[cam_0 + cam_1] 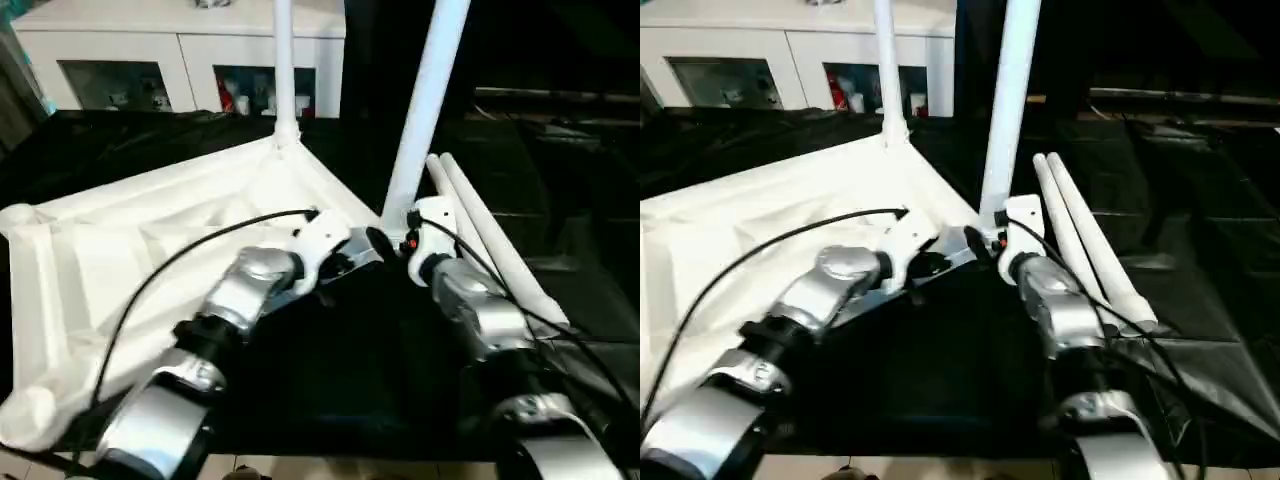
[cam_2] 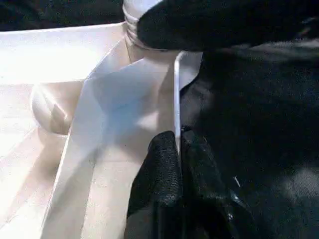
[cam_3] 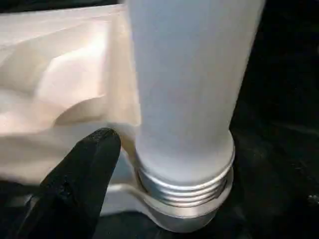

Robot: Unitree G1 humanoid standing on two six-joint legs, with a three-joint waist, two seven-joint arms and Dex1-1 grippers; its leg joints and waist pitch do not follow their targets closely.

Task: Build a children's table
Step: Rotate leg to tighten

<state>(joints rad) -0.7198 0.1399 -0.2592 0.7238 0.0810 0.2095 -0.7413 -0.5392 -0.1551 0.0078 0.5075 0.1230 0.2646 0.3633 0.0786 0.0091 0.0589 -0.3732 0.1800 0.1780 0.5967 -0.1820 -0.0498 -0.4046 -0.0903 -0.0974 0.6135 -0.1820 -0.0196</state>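
Partly hidden: the near corner socket where the leaning leg [image 1: 425, 110] meets the tabletop [image 1: 130, 250] sits behind the two white wrists in the head views, so the seating cannot be judged from there. Right wrist view gives it close: the leg's threaded end stands in the socket rim with several thread rings exposed above it. Both upright legs are cut off by the top edge. The far edge of the tabletop is washed out; ribs hard to read.

Left gripper [image 2: 180, 144]: fingers pressed together, closed on the thin rim of the tabletop at that corner. Right gripper [image 3: 164, 164]: one black finger [image 3: 82, 174] shows just beside the leg's base, apart from it; the other finger is not made out. Its jaws stand open.

Surface: black cloth [image 1: 330, 370] covers the work table, creased at the right. Tabletop lies upside down on it, left of centre. A second leg [image 1: 284, 70] stands upright in the far corner socket. Two spare legs [image 1: 490, 240] lie side by side on the cloth to the right, touching each other, running away from the right forearm.

Room: a white cabinet [image 1: 180, 60] with glazed doors at the back left, small coloured items inside, not identifiable. Dark background at right.

Black cables arc over both forearms.
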